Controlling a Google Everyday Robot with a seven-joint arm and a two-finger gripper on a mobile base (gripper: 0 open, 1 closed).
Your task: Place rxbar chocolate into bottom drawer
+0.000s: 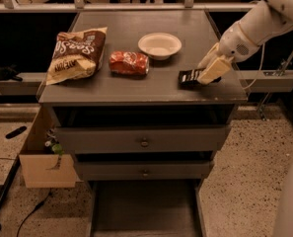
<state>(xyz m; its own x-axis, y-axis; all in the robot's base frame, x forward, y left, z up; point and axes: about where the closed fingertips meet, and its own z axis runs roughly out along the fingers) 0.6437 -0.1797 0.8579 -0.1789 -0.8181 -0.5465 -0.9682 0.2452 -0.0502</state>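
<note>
The rxbar chocolate (189, 77) is at the cabinet top (136, 87), at 4 o'clock from the white bowl (160, 45). The gripper (211, 68) covers its 3 o'clock end; whether it grips cannot be told. At 6 o'clock, the bottom drawer (143, 209) stands open.

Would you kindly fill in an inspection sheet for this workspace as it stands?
Surface: grey cabinet top, level.
Job's things: rxbar chocolate is at the top's right front; bottom drawer is pulled open.
Clutter: chip bag, red can and white bowl on the top.
Grippers: pincer at the bar's right end.
Cables: dark cable on the floor, lower left.
Surroundings: cardboard box beside the cabinet's left side.
</note>
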